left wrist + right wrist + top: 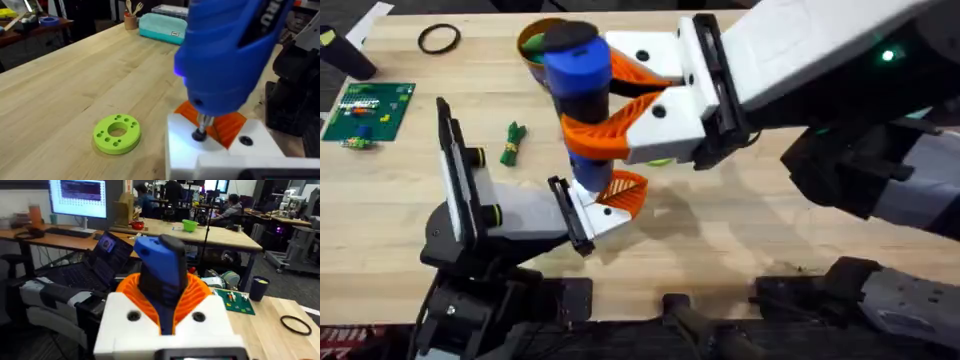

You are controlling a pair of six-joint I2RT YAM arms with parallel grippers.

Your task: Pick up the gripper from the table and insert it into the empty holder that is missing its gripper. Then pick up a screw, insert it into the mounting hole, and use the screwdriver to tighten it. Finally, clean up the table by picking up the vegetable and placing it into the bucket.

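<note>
**Screw-tightening step in hand**

Right gripper (pixel 605 110) clenched on the screwdriver (pixel 577 65), tip seated on the screw (pixel 199 134) in the holder (pixel 582 215) near the table's front edge. Left jaws: cannot tell. Next: spin driver, keeping it vertical (vegetable (pixel 513 142) still unbinned).

Bright-blue screwdriver (pixel 578 75) with black cap, orange ribbed fingers (pixel 605 135), white holder (pixel 525 215), lime-green disc (pixel 117 133).

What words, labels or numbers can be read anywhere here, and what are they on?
Nothing reads clearly.
screwdriver: dark letters on the blue handle, cut off, unreadable.
teal case: small white label, too small to read.
green circuit board: white markings, too small to read.
monitor: text on screen, blurred.
</note>
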